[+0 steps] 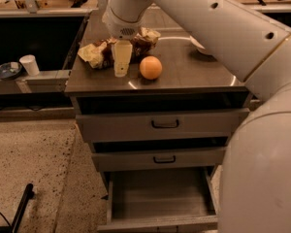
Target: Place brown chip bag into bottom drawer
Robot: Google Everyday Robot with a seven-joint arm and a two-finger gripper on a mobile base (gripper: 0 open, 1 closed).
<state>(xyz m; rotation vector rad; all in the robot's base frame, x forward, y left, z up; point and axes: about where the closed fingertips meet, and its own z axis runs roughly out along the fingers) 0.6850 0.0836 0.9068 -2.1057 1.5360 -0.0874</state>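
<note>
end effector [121, 66] down over brown chip bag [99, 54] middle; grip state unclear

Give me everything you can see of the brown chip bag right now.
The brown chip bag is crumpled foil, dark brown with pale tan ends, lying on the left part of the cabinet top. The gripper hangs over its middle, hiding that part; a hold cannot be confirmed. The orange sits to its front right, apart from it. The open bottom drawer does not hold it.
</note>
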